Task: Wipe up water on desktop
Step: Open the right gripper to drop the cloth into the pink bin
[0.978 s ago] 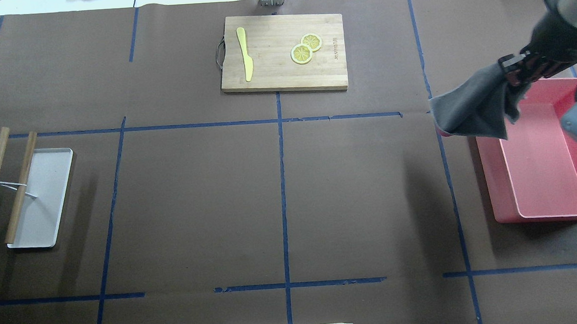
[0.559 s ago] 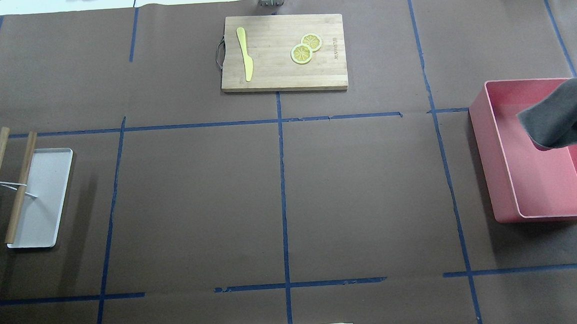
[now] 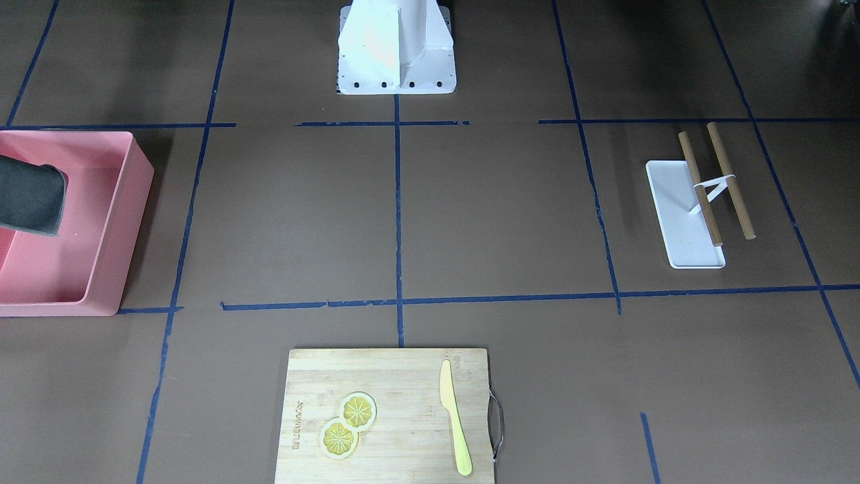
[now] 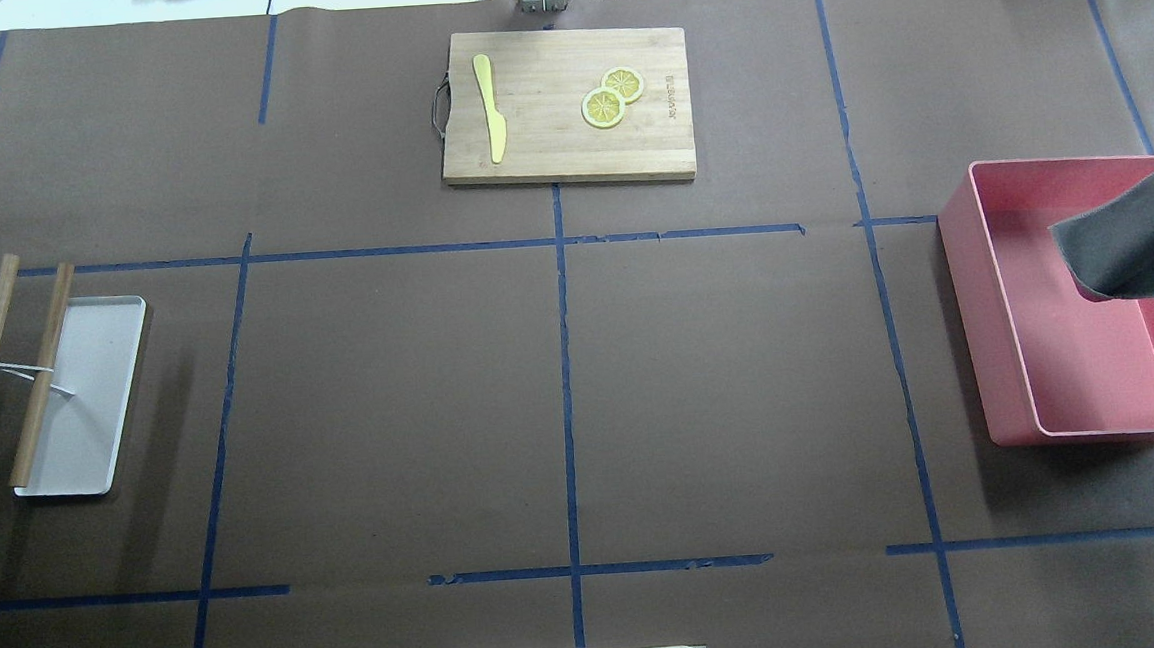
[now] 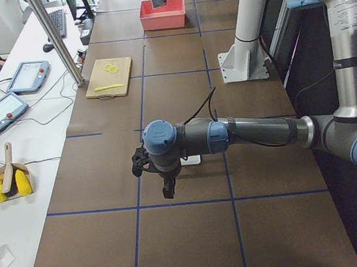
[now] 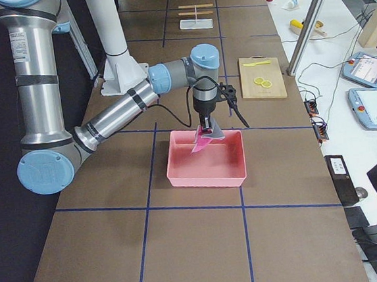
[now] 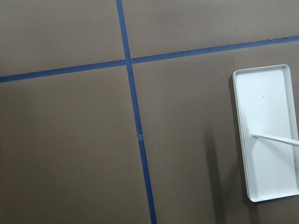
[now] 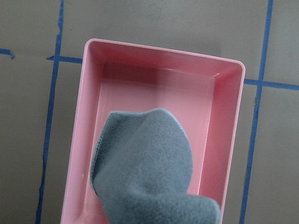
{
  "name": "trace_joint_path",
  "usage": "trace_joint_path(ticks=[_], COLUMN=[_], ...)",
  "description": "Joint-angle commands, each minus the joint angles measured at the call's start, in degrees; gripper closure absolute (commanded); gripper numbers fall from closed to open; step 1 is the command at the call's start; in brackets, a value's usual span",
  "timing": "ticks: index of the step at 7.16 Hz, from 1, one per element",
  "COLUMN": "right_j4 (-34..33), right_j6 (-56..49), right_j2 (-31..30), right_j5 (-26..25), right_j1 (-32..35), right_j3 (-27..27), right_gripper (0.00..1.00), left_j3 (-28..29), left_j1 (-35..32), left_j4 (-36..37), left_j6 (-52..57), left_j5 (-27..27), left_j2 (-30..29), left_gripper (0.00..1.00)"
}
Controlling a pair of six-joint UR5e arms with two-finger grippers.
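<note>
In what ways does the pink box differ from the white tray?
The pink box has tall walls; the white tray is flat with a low rim. The box looks larger than the tray. A grey cloth hangs over the box; two wooden sticks are held above the tray. Both are rectangular and rest on the brown desktop.

Flat brown desktop (image 4: 720,375), blue-taped grid

Brown desktop (image 4: 391,395) gridded blue, pink bin (image 4: 976,290), apparently grey cloth (image 4: 1142,229).
</note>
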Motion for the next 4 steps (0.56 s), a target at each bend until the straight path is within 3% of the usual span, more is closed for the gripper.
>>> trace_joint_path(ticks=[1,4], right_j4=[3.6,4.8], right_j6=[0.2,-0.7], right_j2=[-0.5,-1.1], right_j5=[0.0,0.1], right_j1=[0.1,0.1], right_j3=[-2.2,-3.2], right_gripper=[0.03,0.00], left_j3=[0.1,0.0], left_j1=[0.0,0.0], left_j4=[0.0,0.1], left_j6=[-0.2,-1.4], left_j5=[0.0,0.1], left_j2=[-0.1,0.2], left_gripper=[0.00,0.00])
